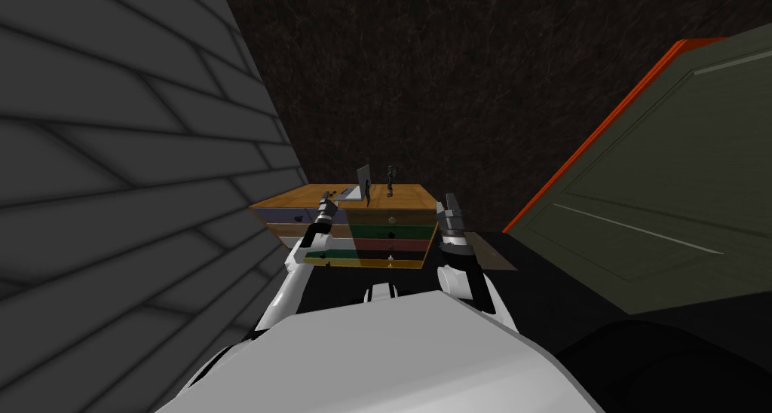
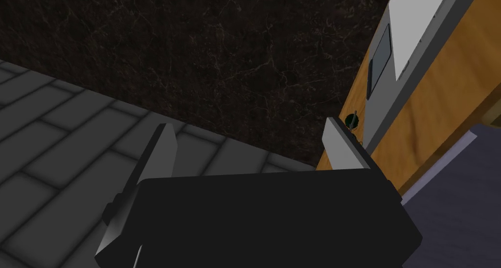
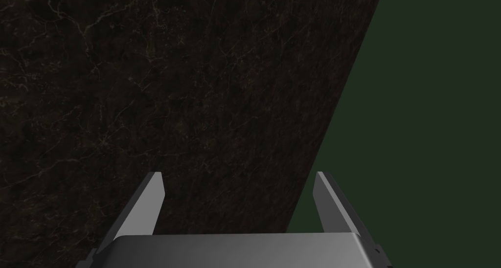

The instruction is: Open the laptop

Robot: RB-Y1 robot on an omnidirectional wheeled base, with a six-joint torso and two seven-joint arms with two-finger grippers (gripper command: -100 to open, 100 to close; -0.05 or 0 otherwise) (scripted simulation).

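Laptop (image 1: 356,191), lid up, on dresser (image 1: 407,192) just beside left tool (image 2: 249,125), its fingers (image 2: 164,147) apart; right tool (image 3: 238,177) likewise

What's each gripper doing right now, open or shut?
Left gripper: open, holding nothing, close to the laptop.
Right gripper: open, holding nothing.

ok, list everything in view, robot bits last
laptop: 1, light grey, lid raised, on the dresser top, left side
dark upright objects: 2, black, on the dresser top, one right of the laptop, one at its front right edge
dresser: 1, wooden top, blue, green, red drawer fronts, straight ahead
door: 1, dark green, orange edge, right
brick wall: 1, grey, left
dark wall: 1, marbled, behind dresser
left end effector: 1, grey, open, at dresser's left front
right end effector: 1, grey, open, off dresser's right front
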